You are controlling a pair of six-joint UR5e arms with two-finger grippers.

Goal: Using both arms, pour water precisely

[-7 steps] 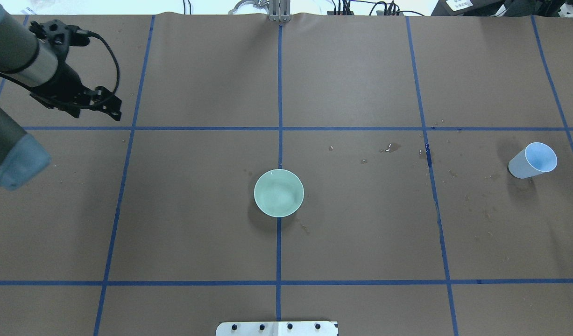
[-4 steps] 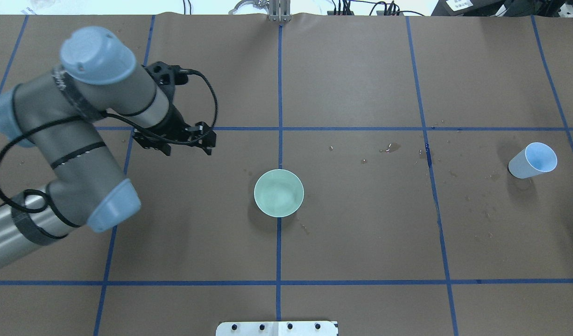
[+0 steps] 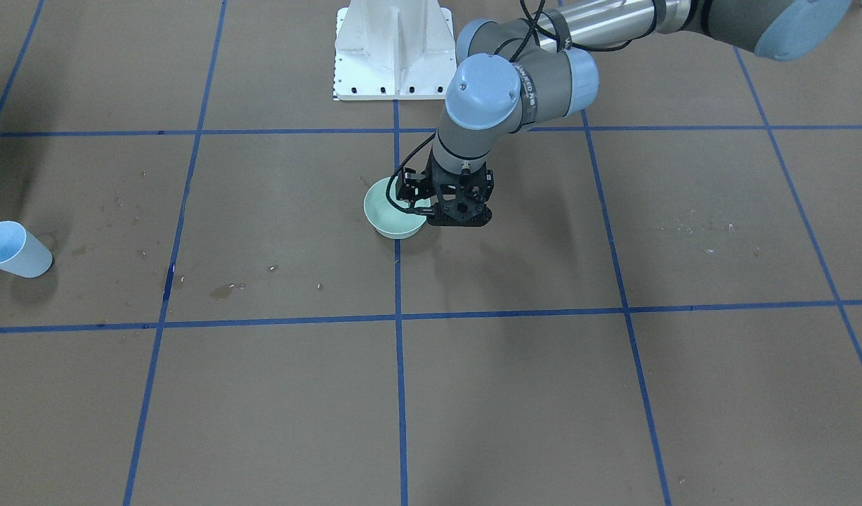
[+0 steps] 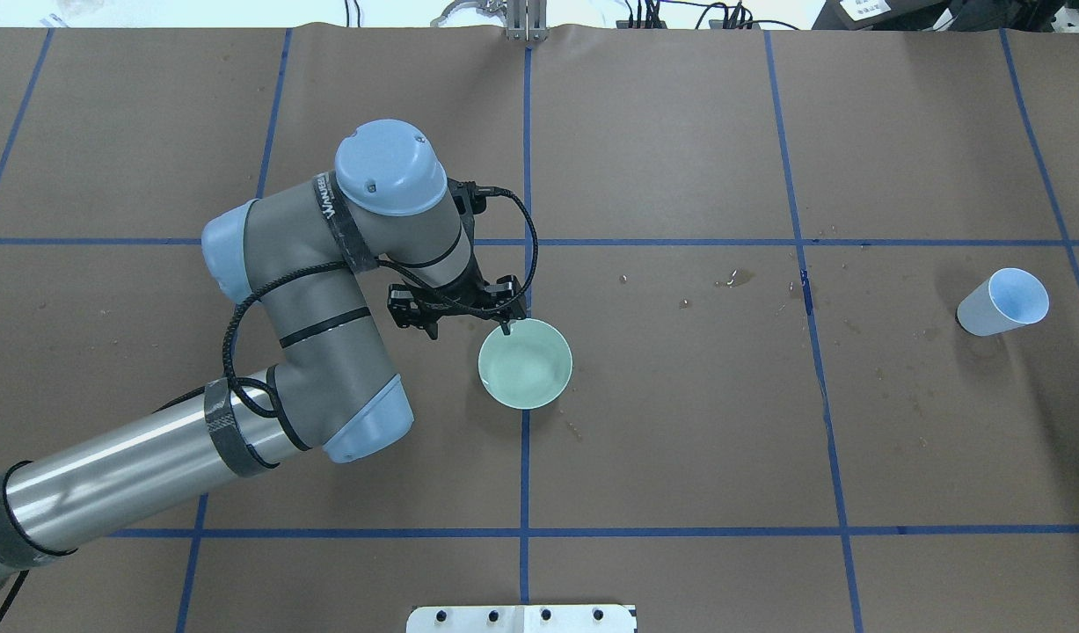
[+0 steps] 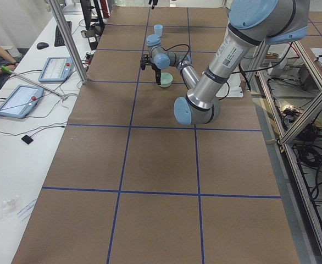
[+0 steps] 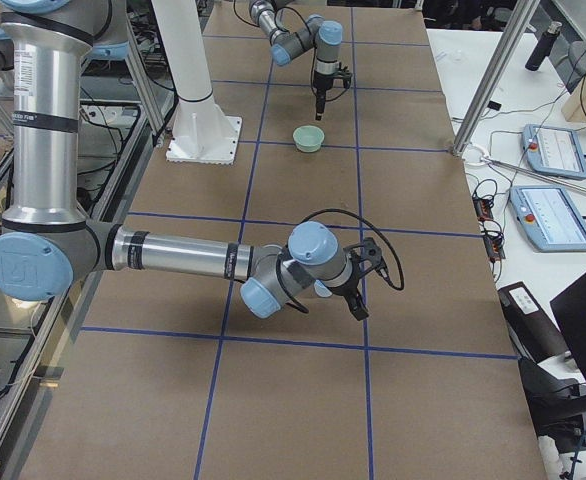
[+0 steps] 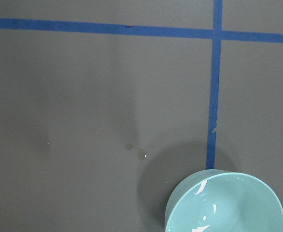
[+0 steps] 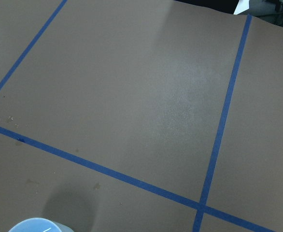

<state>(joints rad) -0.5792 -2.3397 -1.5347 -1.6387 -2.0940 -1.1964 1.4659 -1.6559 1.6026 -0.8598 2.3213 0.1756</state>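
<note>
A mint-green bowl (image 4: pixel 525 364) stands at the table's middle, also seen in the front-facing view (image 3: pixel 394 214) and the left wrist view (image 7: pixel 226 203). Pale glints inside it look like shine on its wall. My left gripper (image 4: pixel 467 329) hangs open at the bowl's far-left side, one fingertip (image 4: pixel 506 327) right at the rim and the other out over the bare table. A light blue cup (image 4: pixel 1002 303) stands far to the right, its rim just in the right wrist view (image 8: pixel 37 226). My right gripper (image 6: pixel 361 298) shows only in the exterior right view; it is open.
Brown paper with blue tape lines (image 4: pixel 525 466) covers the table. Small wet spots (image 4: pixel 739 279) lie between bowl and cup. The white pedestal (image 3: pixel 393 49) stands at the robot's side. A person's arm and tablets (image 5: pixel 18 102) are beside the table.
My left arm has swung in from the far left of the table to the bowl, and its open gripper now hangs at the bowl's rim. Bowl and cup have not moved.
</note>
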